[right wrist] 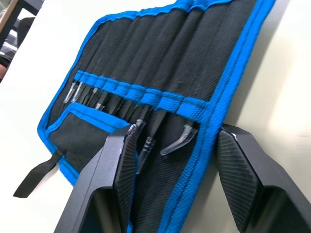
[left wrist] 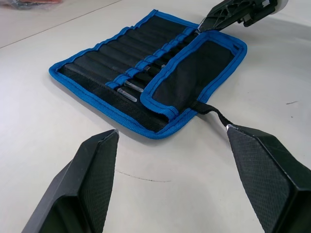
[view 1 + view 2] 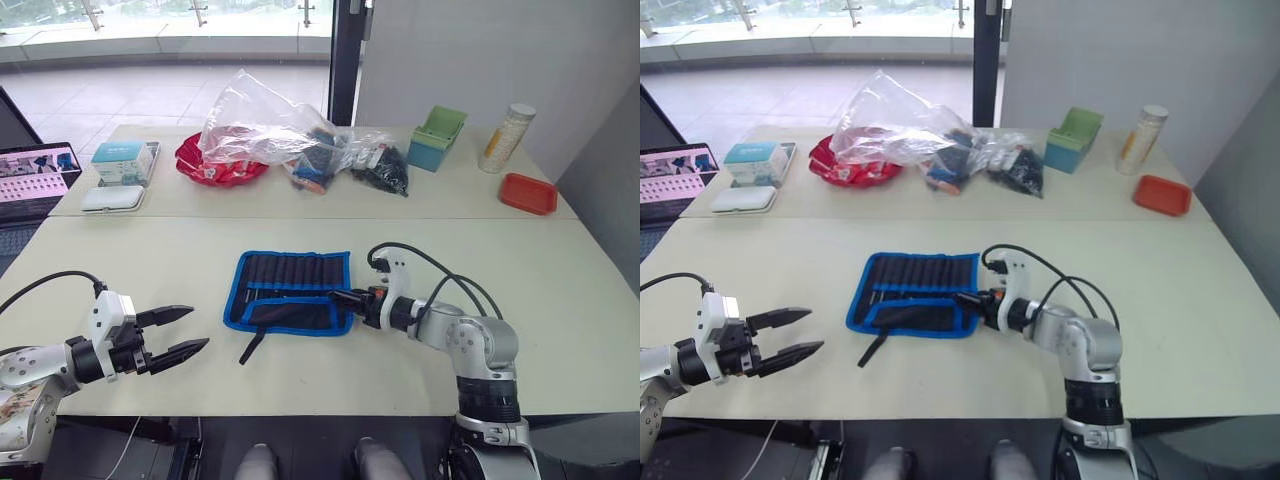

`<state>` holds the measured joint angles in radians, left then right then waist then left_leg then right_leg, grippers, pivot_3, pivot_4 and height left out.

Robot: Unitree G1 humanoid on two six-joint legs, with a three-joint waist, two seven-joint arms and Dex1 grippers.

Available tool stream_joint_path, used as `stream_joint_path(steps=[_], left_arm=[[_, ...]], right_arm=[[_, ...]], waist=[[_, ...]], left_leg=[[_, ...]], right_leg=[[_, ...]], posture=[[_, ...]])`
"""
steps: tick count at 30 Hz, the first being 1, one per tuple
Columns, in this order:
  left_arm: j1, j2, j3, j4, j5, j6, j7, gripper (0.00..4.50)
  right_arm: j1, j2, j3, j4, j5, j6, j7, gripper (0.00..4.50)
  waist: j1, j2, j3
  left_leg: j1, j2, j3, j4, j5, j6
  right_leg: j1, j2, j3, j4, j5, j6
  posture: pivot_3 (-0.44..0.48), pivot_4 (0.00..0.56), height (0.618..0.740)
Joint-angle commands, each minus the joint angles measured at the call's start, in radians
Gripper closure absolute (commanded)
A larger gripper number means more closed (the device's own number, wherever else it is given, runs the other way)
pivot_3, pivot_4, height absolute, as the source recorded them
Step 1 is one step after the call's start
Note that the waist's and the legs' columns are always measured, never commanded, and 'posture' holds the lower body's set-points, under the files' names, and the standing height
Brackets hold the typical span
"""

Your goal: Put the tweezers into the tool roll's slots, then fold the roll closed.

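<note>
Right wrist view: right gripper (image 1: pixel 172 145) jaws spread astride tool roll (image 1: pixel 160 63) edge; left gripper (image 3: pixel 172 334) spread.

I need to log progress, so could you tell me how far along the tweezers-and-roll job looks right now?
Done: tweezers sit in the slots of the tool roll, tips poking out below the blue band. In hand: the right gripper is open at the roll's edge, one finger resting on the fabric. The left gripper is open, apart from the roll. Left: the roll lies mostly flat, only its lower flap turned up, strap loose, so folding remains.
</note>
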<state>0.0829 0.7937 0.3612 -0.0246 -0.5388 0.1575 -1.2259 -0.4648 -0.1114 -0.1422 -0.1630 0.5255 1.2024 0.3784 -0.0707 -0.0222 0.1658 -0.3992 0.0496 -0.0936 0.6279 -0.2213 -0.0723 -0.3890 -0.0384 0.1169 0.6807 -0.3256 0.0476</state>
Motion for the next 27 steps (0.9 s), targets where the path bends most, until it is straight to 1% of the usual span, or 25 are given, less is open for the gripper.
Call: stream_joint_path(steps=[1,14,17,22,27], left_arm=[[0.0,0.001,0.013,-0.017,-0.014,0.002,0.004,0.76],[-0.004,0.002,-0.005,-0.013,-0.003,-0.008,-0.002,0.76],[-0.004,0.001,-0.009,-0.012,-0.002,-0.008,-0.002,0.72],[-0.007,0.002,-0.011,-0.006,-0.002,-0.009,-0.002,0.72],[-0.007,0.004,-0.013,-0.004,-0.003,-0.005,-0.001,0.72]], right_arm=[[0.012,-0.017,-0.028,-0.022,0.027,0.007,-0.01,1.99],[0.037,-0.011,-0.042,-0.035,0.084,0.013,-0.052,1.99],[0.042,-0.015,-0.042,-0.039,0.095,0.012,-0.058,2.8],[0.048,-0.018,-0.045,-0.049,0.11,0.013,-0.069,4.48],[0.053,-0.017,-0.053,-0.058,0.126,0.008,-0.079,4.48]], waist=[[0.0,0.0,0.0],[0.0,0.0,0.0],[0.0,0.0,0.0],[0.0,0.0,0.0],[0.0,0.0,0.0]], left_leg=[[0.0,0.0,0.0,0.0,0.0,0.0],[0.0,0.0,0.0,0.0,0.0,0.0],[0.0,0.0,0.0,0.0,0.0,0.0],[0.0,0.0,0.0,0.0,0.0,0.0],[0.0,0.0,0.0,0.0,0.0,0.0]], right_leg=[[0.0,0.0,0.0,0.0,0.0,0.0],[0.0,0.0,0.0,0.0,0.0,0.0],[0.0,0.0,0.0,0.0,0.0,0.0],[0.0,0.0,0.0,0.0,0.0,0.0],[0.0,0.0,0.0,0.0,0.0,0.0]], posture=[[0.0,0.15,0.74],[0.0,0.15,0.74],[0.0,0.15,0.74],[0.0,0.15,0.74],[0.0,0.15,0.74]])
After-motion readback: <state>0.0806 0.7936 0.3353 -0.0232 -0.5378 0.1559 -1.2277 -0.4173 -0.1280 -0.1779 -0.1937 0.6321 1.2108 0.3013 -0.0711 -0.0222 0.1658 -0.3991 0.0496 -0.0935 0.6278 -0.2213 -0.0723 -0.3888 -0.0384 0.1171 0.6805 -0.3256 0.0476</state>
